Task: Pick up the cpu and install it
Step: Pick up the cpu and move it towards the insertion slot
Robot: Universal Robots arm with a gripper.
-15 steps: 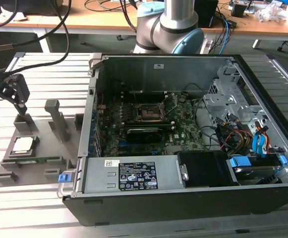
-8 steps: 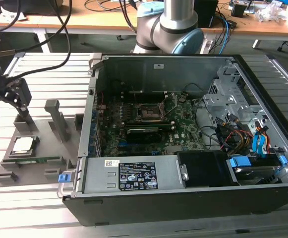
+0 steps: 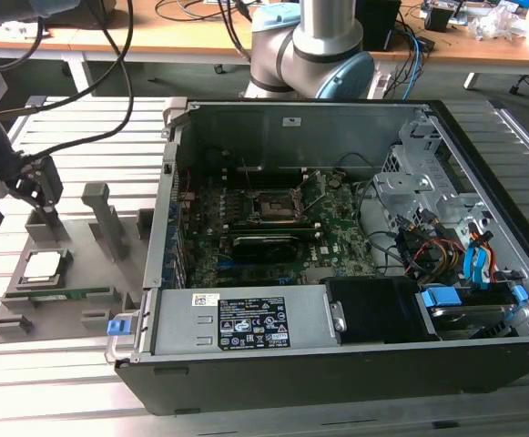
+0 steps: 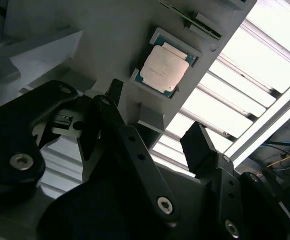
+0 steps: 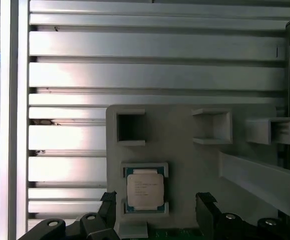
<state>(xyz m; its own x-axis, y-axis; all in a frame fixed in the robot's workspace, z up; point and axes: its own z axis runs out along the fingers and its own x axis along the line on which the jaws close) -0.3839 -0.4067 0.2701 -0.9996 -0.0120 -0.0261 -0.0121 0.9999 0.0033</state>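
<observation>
Underneath it all, the table (image 3: pixel 55 373): you have ribbed metal slats running across the exterior view, and they show again in the first wrist view (image 5: pixel 135 75).
Computer case (image 3: pixel 355 373): it lies open on the slats and takes up the middle and right of the exterior view, with its side panel off.
Arm (image 3: pixel 314 45): its grey and pale blue joint stands behind the case at the top centre of the exterior view.
Circuit board (image 3: pixel 337 232): green, flat on the case floor, left of the bundle of blue and orange cables.
Holder (image 3: pixel 86 264): a grey block with posts and pockets sits on the slats at the exterior view's left, just beside the case; you see it in both wrist views (image 4: pixel 110 45) (image 5: pixel 184 165).
Gripper (image 3: pixel 14 205): it hangs over the holder at the far left edge of the exterior view. In both wrist views (image 4: pixel 157 110) (image 5: pixel 155 200) your black fingers stand wide apart with nothing between them.
Memory stick (image 3: pixel 64 294): long and green, lying in the holder just beside the chip.
Socket (image 3: pixel 273 208): a dark square frame on the board, toward the back of the case.
Cpu (image 3: pixel 45 266): silvery, flat in its square pocket in the holder, well apart from the socket. In both wrist views (image 4: pixel 163 68) (image 5: pixel 145 188) it lines up between your fingertips, untouched.
</observation>
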